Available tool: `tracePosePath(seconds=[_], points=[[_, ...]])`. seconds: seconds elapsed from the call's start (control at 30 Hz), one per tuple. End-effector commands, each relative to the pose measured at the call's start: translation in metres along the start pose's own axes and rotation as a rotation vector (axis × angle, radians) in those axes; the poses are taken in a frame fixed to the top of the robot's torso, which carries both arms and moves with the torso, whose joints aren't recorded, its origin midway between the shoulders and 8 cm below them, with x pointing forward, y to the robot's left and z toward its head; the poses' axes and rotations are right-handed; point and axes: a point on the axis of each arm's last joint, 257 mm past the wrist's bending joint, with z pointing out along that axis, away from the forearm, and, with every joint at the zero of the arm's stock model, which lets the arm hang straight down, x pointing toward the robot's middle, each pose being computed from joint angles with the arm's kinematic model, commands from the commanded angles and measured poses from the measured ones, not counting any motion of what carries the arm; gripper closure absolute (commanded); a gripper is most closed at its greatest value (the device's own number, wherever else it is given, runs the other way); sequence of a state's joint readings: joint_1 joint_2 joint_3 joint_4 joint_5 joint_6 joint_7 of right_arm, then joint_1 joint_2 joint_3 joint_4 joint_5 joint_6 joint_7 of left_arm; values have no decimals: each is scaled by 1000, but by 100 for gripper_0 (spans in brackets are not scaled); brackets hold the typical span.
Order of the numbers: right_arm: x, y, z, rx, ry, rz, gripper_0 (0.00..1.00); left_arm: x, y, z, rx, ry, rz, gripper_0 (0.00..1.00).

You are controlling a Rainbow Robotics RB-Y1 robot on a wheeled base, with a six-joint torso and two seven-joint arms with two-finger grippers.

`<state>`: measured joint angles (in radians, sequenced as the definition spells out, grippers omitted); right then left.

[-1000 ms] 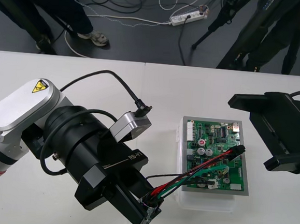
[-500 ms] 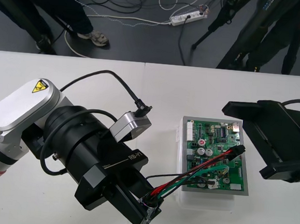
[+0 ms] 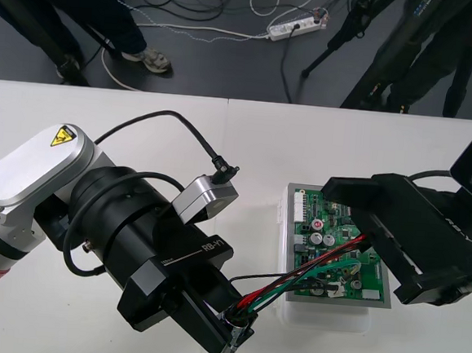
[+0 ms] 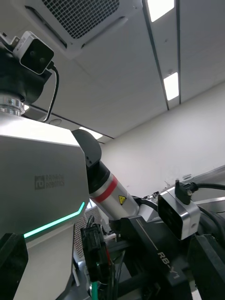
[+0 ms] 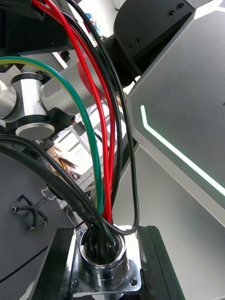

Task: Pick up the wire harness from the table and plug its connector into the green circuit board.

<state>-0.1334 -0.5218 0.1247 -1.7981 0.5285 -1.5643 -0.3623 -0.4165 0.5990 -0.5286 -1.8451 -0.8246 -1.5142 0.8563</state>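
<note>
Front view, remote check. Left gripper [image 3: 236,328] is held well above the table [image 3: 320,142], just beside the near-left corner of the white base [image 3: 323,318]. Left wrist view confirms its fingers [image 5: 56,267] are clamped on the round metal socket [image 5: 101,253], with the flange caught between them. From there the wires [image 3: 293,283], red, black and green, rise clear of the table and run across the green circuit board [image 3: 318,220] toward its right side. Right gripper [image 3: 371,240] is over that side of the board, fingers spread wide, straddling the wire ends. Right wrist view shows the plug [image 4: 95,248], as I read it: a small black block with red and green wire under it, between the spread fingers, not pinched.

Assessment: pick-up is done; the harness is off the table, held by its socket end. Insertion is unconfirmed: the right gripper covers the plug end from above, so I cannot tell whether it is seated. Remaining, by my reading: close on the plug, align it, press it home.
</note>
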Motion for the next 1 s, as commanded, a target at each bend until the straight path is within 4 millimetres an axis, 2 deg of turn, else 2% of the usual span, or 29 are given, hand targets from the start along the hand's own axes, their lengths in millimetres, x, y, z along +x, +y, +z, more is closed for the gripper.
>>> tracePosePath(seconds=[0.03,0.33,1.0], points=[[1,17,10,-51,-18,35,0,-20,-1,11,17,-27,-35,100],[-5,28,7,-62,-11,49,0,-22,0,11,14,-36,-36,100],[-1,24,6,-46,-8,36,0,-22,0,11,16,-36,-35,100]])
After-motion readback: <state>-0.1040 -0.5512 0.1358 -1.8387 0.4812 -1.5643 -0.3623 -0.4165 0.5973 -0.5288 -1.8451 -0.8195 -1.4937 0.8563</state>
